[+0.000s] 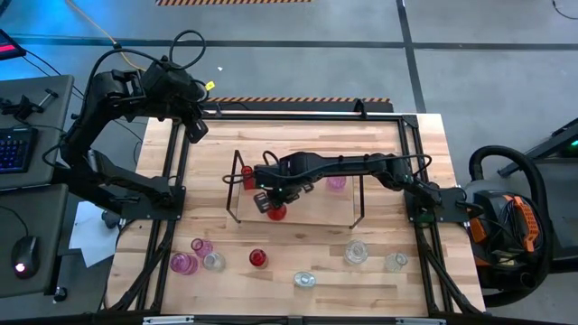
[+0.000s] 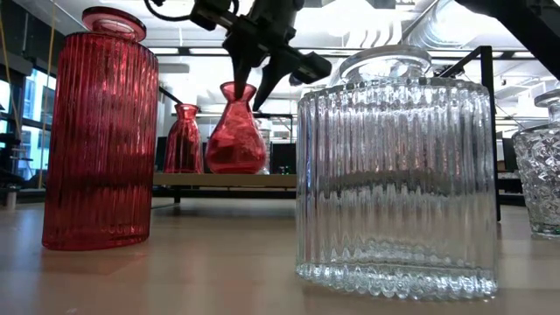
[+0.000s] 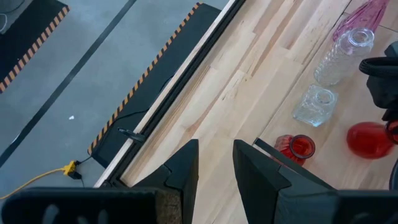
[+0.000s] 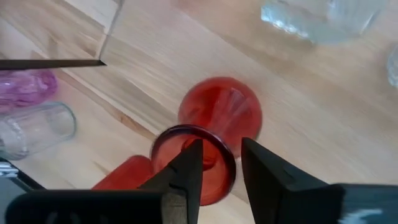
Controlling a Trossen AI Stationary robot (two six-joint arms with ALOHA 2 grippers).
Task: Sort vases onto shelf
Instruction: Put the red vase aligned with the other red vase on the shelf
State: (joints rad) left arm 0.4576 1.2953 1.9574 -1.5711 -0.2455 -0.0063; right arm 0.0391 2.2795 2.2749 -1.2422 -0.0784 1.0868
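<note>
High view, pale wooden table (image 1: 379, 144), grey floor (image 1: 488, 81), desk keyboard (image 1: 13, 149)

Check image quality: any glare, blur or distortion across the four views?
Low view: the clear ribbed vase sits close to the lens, warps the room behind it and hides much of the scene; bright ceiling lights backlight everything. Right wrist view: the red vase under the right gripper is soft, background glass blurred. High view: evenly lit. Left wrist view: mostly sharp.
</note>
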